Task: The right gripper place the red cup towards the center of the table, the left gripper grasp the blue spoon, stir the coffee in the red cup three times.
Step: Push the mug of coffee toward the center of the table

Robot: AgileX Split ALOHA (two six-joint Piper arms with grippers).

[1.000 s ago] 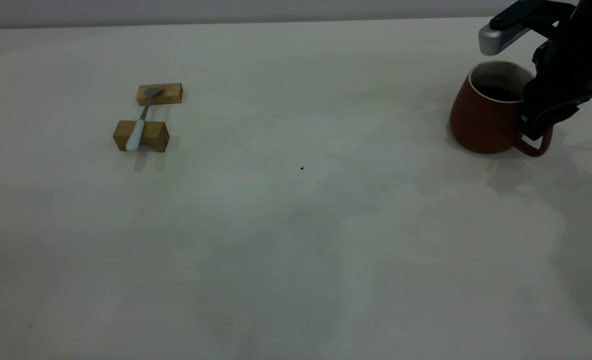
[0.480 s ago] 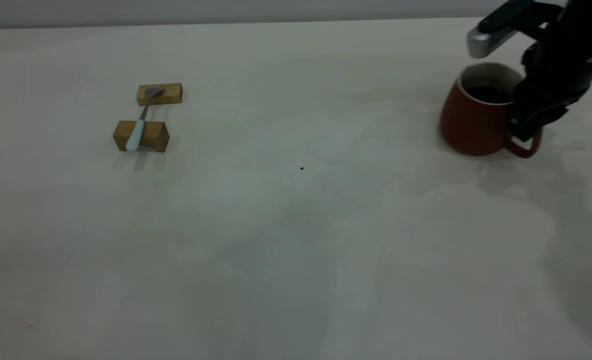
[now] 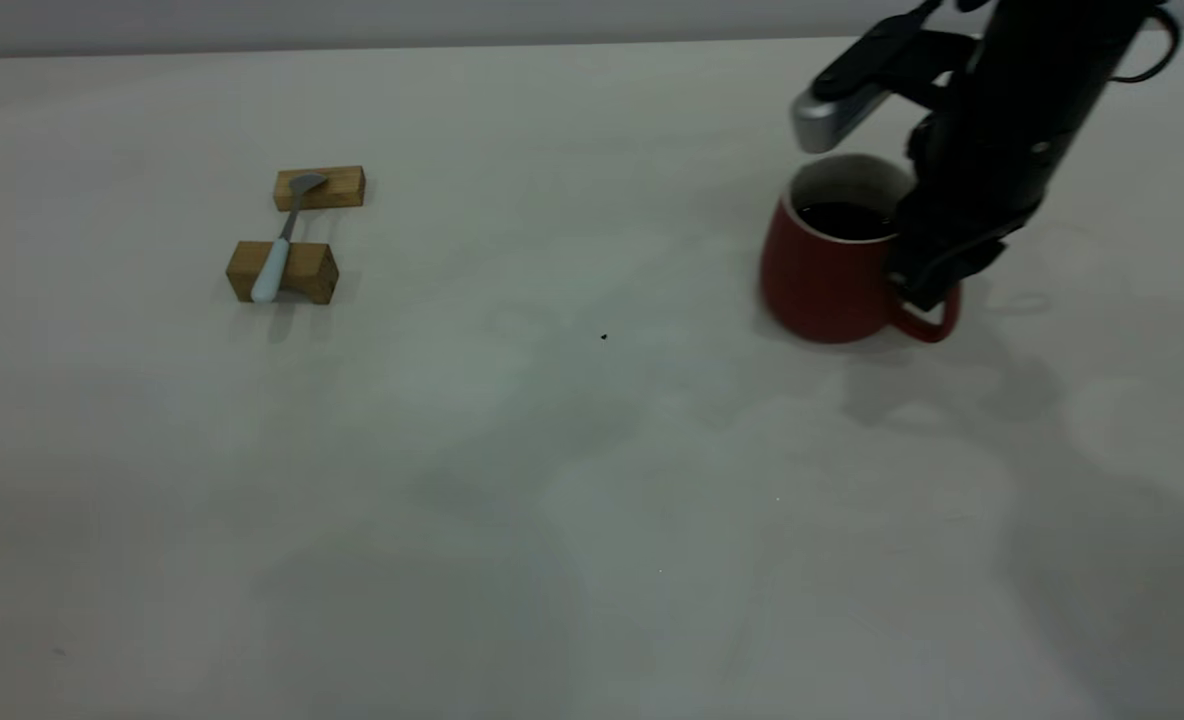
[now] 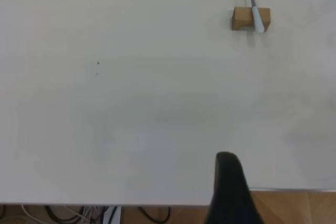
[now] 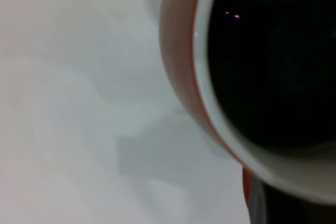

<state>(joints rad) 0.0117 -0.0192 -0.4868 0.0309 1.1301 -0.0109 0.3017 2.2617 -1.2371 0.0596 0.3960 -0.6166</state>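
Observation:
The red cup (image 3: 822, 285) stands right of the table's (image 3: 552, 450) middle, with dark coffee (image 3: 842, 218) inside. My right gripper (image 3: 927, 285) is shut on its loop handle (image 3: 937, 325) from above. The right wrist view shows the cup's white rim (image 5: 205, 93), the coffee (image 5: 273, 61) and a piece of the handle (image 5: 245, 187) from close up. The blue spoon (image 3: 277, 250) lies across two wooden blocks at the far left, also seen as the spoon (image 4: 255, 11) in the left wrist view. My left gripper (image 4: 228, 192) appears only as a dark shape by the table edge, far from the spoon.
The spoon's bowl rests on the farther wooden block (image 3: 320, 188) and its handle on the nearer block (image 3: 297, 272). A tiny dark speck (image 3: 604, 337) marks the tabletop between the blocks and the cup. Cables hang below the table edge (image 4: 79, 214).
My right gripper has carried the red cup leftward, from the table's right edge toward its middle. The spoon and blocks have not moved.

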